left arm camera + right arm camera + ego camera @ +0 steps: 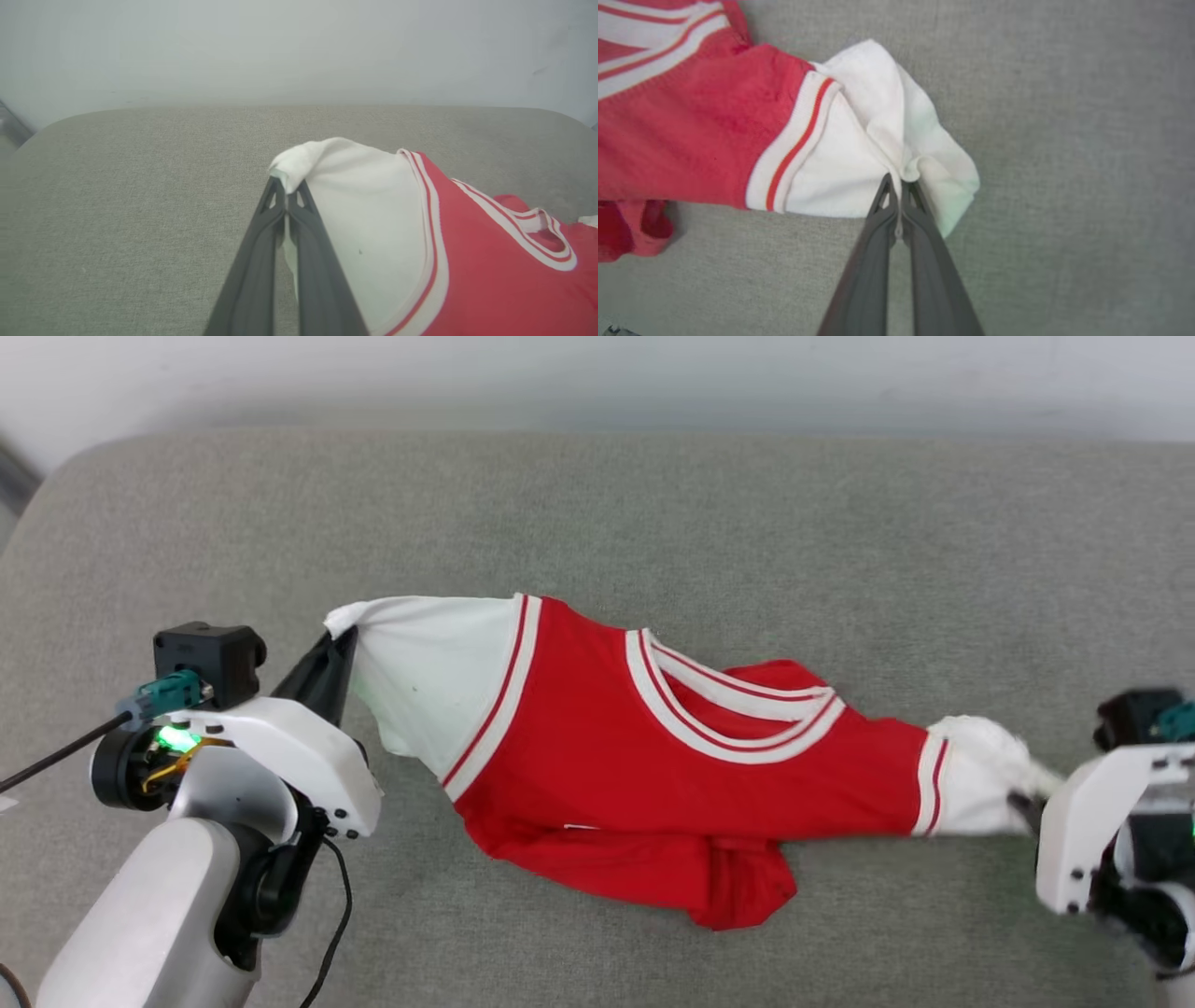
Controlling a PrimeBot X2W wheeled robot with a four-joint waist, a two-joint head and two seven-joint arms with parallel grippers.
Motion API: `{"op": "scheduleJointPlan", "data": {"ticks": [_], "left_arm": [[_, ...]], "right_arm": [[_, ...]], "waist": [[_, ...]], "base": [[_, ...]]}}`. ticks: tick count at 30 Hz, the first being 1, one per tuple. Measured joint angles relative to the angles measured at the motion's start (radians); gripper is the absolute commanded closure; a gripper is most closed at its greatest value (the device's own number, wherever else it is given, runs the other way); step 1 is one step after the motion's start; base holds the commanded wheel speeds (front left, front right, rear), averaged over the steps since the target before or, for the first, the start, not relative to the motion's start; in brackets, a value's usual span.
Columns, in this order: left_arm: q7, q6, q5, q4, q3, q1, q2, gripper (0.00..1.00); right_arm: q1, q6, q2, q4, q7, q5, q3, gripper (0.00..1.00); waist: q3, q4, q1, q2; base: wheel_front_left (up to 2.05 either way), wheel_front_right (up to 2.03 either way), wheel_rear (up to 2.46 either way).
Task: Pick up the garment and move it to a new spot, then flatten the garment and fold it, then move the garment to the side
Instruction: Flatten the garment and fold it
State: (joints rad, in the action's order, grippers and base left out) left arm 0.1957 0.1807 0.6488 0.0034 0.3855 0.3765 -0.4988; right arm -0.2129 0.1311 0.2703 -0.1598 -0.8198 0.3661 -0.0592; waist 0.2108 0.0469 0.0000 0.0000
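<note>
Our left gripper (346, 637) pinches the left-frame white sleeve of the soft bright red cloth shirt (607, 747) stretched across mid-frame. Our right gripper (899, 179) pinches the right-frame sleeve, plainest in its wrist view.

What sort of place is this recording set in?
Likely indoors, at a sofa seat or padded bench: a grey fabric surface with rounded corners, a plain pale wall behind it, and a red-and-white garment lying on it.

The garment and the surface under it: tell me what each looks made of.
The garment: soft cloth, probably a knit, matte red with white sleeves; it creases and bunches. The surface: grey woven fabric, matte, fine weave visible; perhaps padded, judging by its rounded corners.
</note>
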Motion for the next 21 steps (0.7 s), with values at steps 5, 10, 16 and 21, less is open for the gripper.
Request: {"op": "scheduleJointPlan", "data": {"ticks": [5,10,16,21], "left_arm": [[-0.026,-0.001,-0.002,0.033,-0.023,0.032,-0.008,1.0],[-0.027,-0.032,0.007,0.127,-0.043,0.135,-0.023,1.0],[-0.043,-0.093,0.005,0.292,-0.046,0.328,-0.013,1.0],[-0.081,-0.134,-0.003,0.426,-0.049,0.521,0.017,1.0]], "right_arm": [[-0.093,0.0,0.027,0.018,0.1,-0.03,0.007,1.0],[-0.234,0.0,0.04,-0.045,0.124,-0.043,0.037,1.0],[-0.426,0.0,0.072,-0.156,0.159,-0.052,0.083,1.0],[-0.607,0.001,0.101,-0.225,0.208,-0.062,0.106,1.0]], "waist": [[-0.051,-0.024,0.0001,0.0],[-0.092,-0.057,0.0,0.0],[-0.095,-0.077,0.0,0.0],[-0.048,-0.076,0.0,0.0]], "base": [[0.0,0.0,0.0],[0.0,0.0,0.0],[0.0,0.0,0.0],[0.0,0.0,0.0]]}}
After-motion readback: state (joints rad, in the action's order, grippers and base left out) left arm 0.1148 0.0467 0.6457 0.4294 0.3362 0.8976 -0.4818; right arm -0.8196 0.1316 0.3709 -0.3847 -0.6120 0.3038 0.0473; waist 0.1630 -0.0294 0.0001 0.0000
